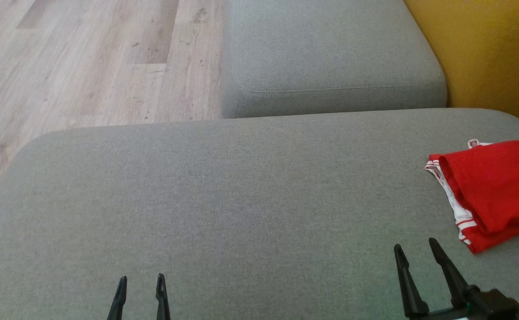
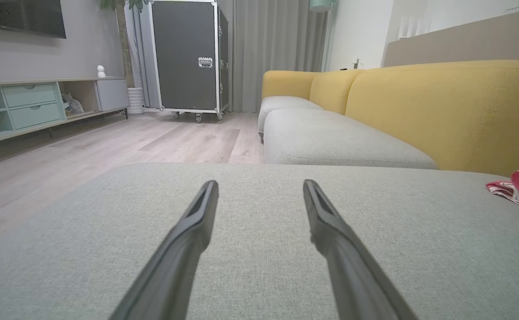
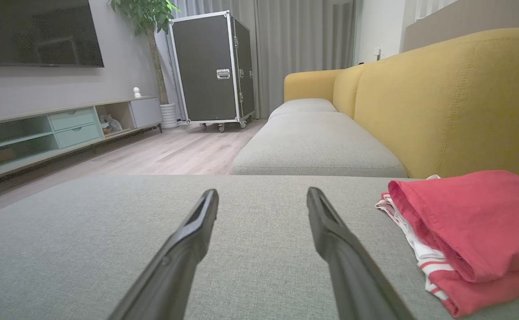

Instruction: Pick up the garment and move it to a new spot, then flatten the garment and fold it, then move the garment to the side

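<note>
Red garment (image 1: pixel 495 191), folded, white-striped trim showing, lies at the far right of the grey seat cushion (image 1: pixel 223 200), near the yellow backrest (image 1: pixel 486 49). 2nd grey cushion (image 1: pixel 330 58) ahead, wood floor (image 1: pixel 86 62) on the left. Black wheeled case (image 2: pixel 188 58) and TV unit (image 2: pixel 32 106) stand further back. My left gripper (image 1: pixel 142 277) hangs low over bare cushion. My right gripper (image 1: pixel 415 243) is just beside the garment, not touching. Both are spread wide, holding nothing.

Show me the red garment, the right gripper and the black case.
red garment (image 1: pixel 495 186), head view, top red layer
right gripper (image 1: pixel 415 243), head view, between its fingertips
black case (image 3: pixel 201 66), right wrist view, front panel
</note>
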Available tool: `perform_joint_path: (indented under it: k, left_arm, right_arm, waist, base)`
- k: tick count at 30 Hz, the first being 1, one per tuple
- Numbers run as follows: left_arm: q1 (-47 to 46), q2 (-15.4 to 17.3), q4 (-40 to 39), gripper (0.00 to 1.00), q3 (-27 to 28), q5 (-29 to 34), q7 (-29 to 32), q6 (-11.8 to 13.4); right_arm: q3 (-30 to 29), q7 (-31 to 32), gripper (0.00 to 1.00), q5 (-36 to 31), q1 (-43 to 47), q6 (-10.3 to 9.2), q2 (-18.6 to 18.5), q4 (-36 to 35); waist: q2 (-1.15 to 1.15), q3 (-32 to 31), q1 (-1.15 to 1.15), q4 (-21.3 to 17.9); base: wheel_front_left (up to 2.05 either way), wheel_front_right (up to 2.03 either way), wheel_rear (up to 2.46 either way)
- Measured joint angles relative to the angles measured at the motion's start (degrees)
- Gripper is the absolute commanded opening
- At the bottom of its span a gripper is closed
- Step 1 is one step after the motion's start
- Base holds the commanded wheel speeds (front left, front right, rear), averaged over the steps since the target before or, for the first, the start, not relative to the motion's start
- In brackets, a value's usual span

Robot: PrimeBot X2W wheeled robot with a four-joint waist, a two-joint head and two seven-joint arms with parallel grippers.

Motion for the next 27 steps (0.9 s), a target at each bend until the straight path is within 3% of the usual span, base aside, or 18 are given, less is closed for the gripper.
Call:
perform_joint_path:
  k: [2, 3, 10, 27]
  left_arm:
    - [0.0, 0.0, 0.0, 1.0, 0.1, 0.2, 0.0, -0.3]
    - [0.0, 0.0, 0.0, 0.0, 0.1, 0.5, 0.0, -0.5]
    - [1.2, 0.0, 6.2, 0.0, 0.0, 0.1, 0.4, -0.4]
    - [-0.8, 0.2, 7.4, 0.0, 0.5, -12.1, 2.4, -2.0]
  right_arm:
    - [-0.2, 0.0, 1.0, 0.0, 0.4, 0.0, 0.1, -0.2]
    - [-0.5, 0.0, 0.0, 0.1, 0.6, 0.0, 0.3, -0.3]
    - [-0.3, 0.2, 0.0, 0.3, 2.3, 0.0, 0.2, 6.3]
    - [-0.8, 2.2, 0.0, 12.6, 0.8, 0.0, 0.2, 7.0]
  waist:
    - [0.0, -0.2, 0.0, 0.0]
    - [0.0, -0.2, 0.0, 0.0]
    - [0.0, -0.2, 0.01, 0.0]
    - [0.0, 0.9, 0.02, -0.3]
  base:
    - [0.0, 0.0, 0.0]
    - [0.0, 0.0, 0.0]
    - [0.0, 0.0, 0.0]
    - [0.0, 0.0, 0.0]
